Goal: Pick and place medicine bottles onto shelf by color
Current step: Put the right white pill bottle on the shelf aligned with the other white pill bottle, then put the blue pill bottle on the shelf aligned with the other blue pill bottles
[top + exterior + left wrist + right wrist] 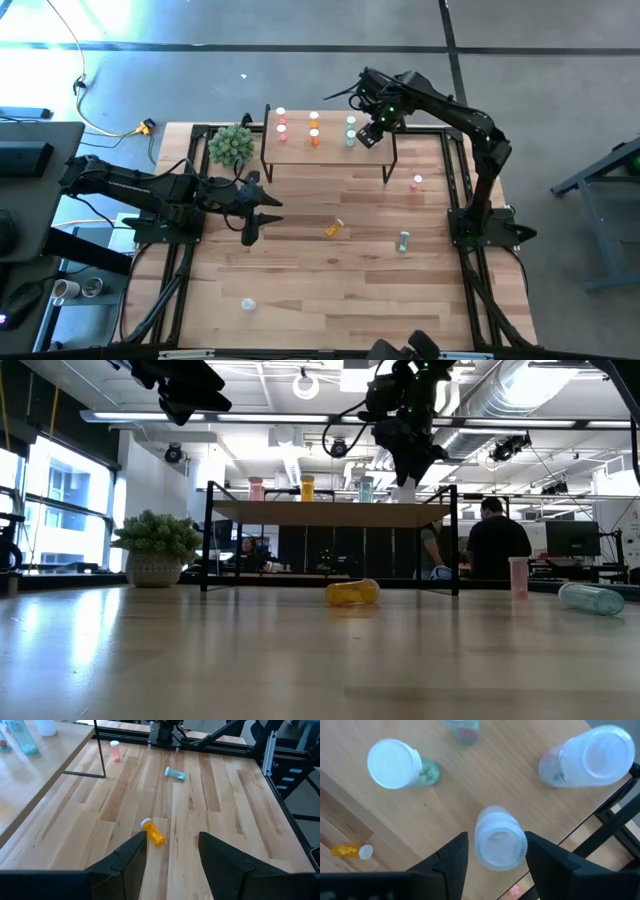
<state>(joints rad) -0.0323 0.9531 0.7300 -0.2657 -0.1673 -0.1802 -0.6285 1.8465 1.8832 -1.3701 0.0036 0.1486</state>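
A robotics lab inside an open-plan industrial office: exposed silver ductwork [520, 400] and strip lights run across the ceiling, a person [497, 540] sits facing monitors [572, 538] behind the wood-plank surface [300, 260], and a yellow cable [100, 125] trails over the polished concrete floor [200, 60] beside the rig.
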